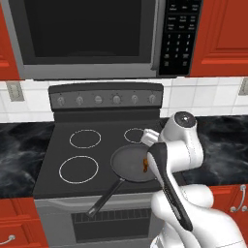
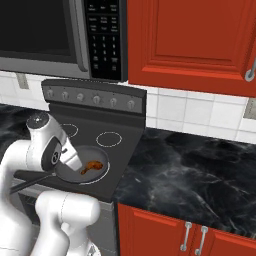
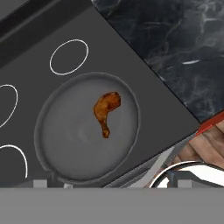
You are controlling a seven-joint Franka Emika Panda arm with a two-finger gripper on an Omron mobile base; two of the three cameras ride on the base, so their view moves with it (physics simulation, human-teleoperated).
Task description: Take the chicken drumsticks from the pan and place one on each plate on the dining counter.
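Golden-brown drumstick (image 3: 106,112) lies alone in my pan (image 3: 65,144) on the stove's front-right burner, directly below my spread gripper, long axis running from meaty end to bone end toward the pan's middle.

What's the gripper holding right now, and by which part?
Nothing. The gripper is open above the pan, and the drumstick lies loose in it, untouched.
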